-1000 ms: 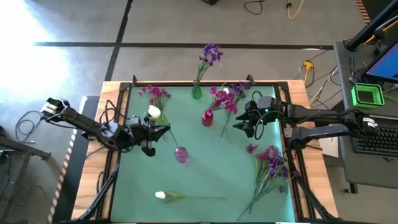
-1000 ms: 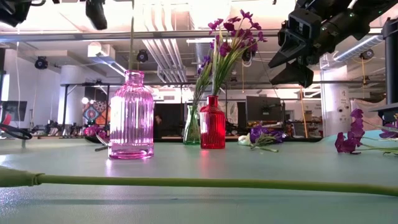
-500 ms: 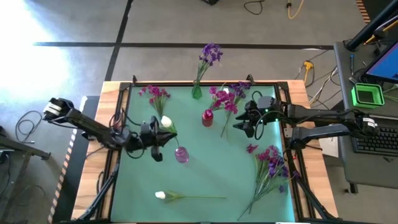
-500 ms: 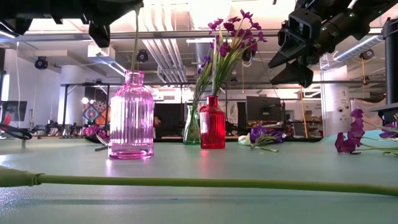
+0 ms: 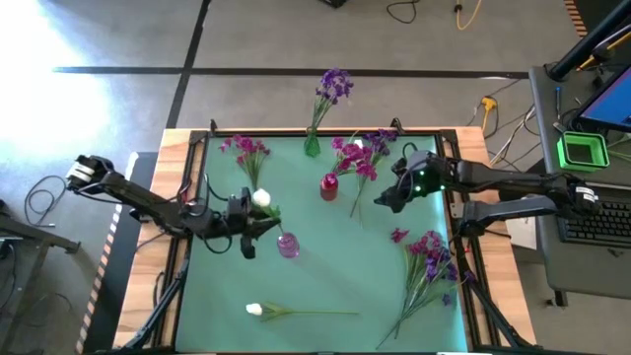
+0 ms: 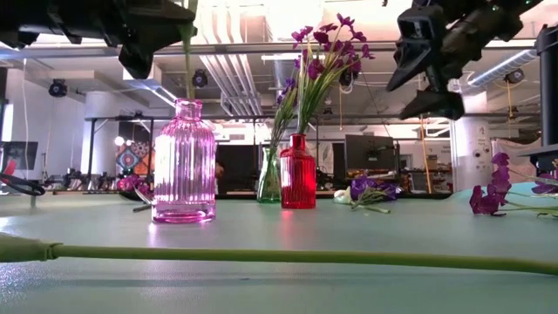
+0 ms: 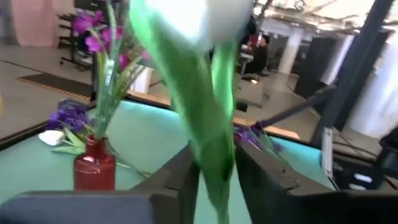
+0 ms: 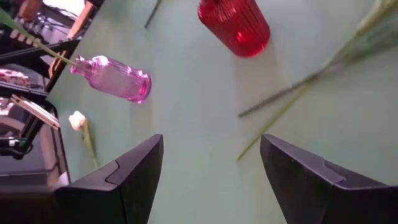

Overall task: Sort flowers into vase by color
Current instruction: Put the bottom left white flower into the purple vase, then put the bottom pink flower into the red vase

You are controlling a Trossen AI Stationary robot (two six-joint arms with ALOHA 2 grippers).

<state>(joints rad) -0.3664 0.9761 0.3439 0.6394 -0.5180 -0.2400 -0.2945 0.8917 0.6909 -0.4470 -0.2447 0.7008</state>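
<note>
My left gripper (image 5: 258, 225) is opening around a white tulip, whose bud (image 5: 261, 197) stands above the fingers. Its green stem (image 6: 187, 61) runs down to the mouth of the pink glass vase (image 5: 287, 245). My right gripper (image 5: 381, 200) hangs open above the table, right of the red vase (image 5: 329, 185), touching nothing. The red vase holds magenta flowers (image 5: 355, 158) by their stems. A clear green vase (image 5: 313, 146) at the far edge holds purple flowers (image 5: 335, 84). A second white tulip (image 5: 254, 310) lies flat near the near edge. My left gripper has the tulip's green stem (image 7: 211, 146) between its two parting fingers (image 7: 186, 171), a short way below the bud (image 7: 211, 15). The fingers come roughly level from the table's left, across the stem. The flower is upright and lifted clear of the table, with its lower end at the pink vase's mouth (image 6: 189, 101).
Magenta flowers (image 5: 245, 148) lie near the far left corner. A heap of magenta and purple flowers (image 5: 429, 258) lies by the right edge, with a loose purple bloom (image 5: 398, 235) beside it. Bare green table shows between the pink vase and that heap.
My left gripper has lowered the white tulip at the pink vase, so the stem now reaches the vase's mouth. My right gripper has turned at its wrist while staying over the same place.
</note>
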